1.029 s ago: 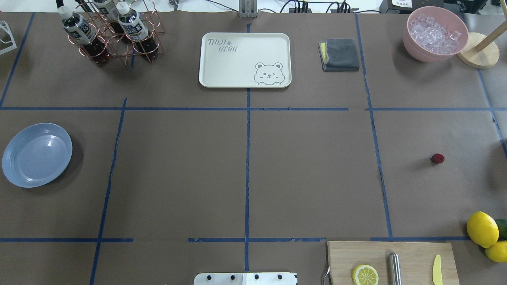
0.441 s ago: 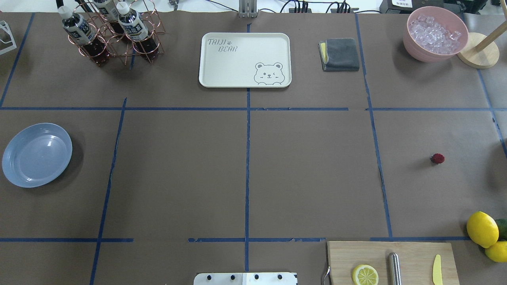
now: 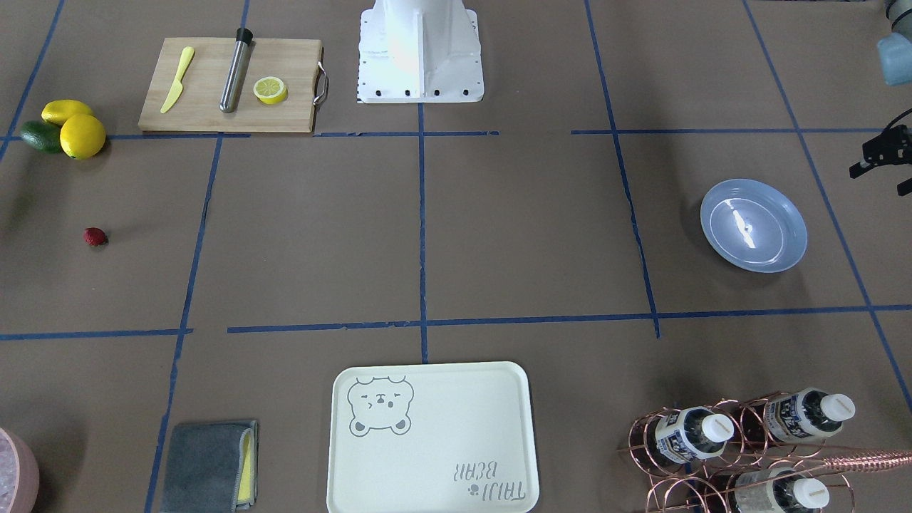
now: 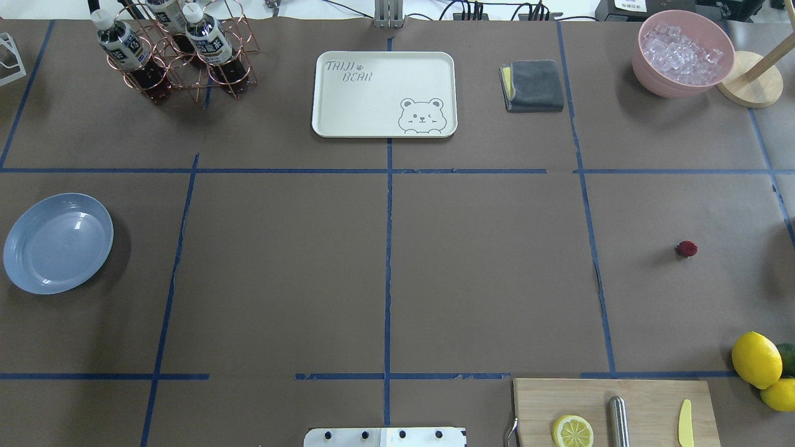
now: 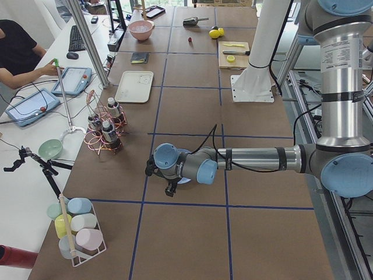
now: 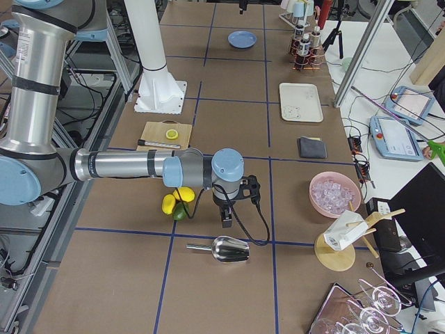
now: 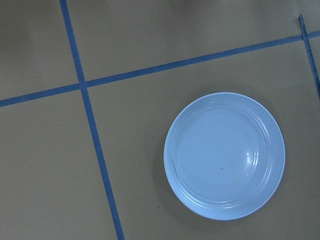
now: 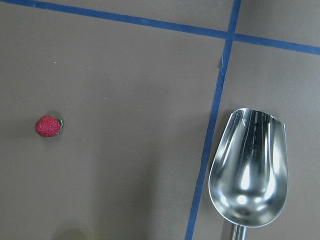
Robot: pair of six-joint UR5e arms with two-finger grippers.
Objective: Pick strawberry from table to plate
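The strawberry (image 4: 686,249) is a tiny dark-red berry lying alone on the brown table (image 4: 484,273) at the right; the right wrist view has it at the left (image 8: 48,126). Far across on the left sits the pale blue plate (image 4: 58,243), with nothing on it, at the lower right of the left wrist view (image 7: 224,155). My right gripper (image 6: 226,221) hangs over the table's right end near the lemons, and my left gripper (image 5: 170,189) hovers high near the plate. Both grippers are wide open.
A metal scoop (image 8: 248,170) lies right of the strawberry. Lemons (image 4: 756,359) and an avocado (image 4: 787,357) sit by the cutting board (image 4: 652,397). At the back stand a bottle rack (image 4: 180,49), a bear tray (image 4: 384,93), a grey cloth (image 4: 532,85) and a pink ice bowl (image 4: 683,53).
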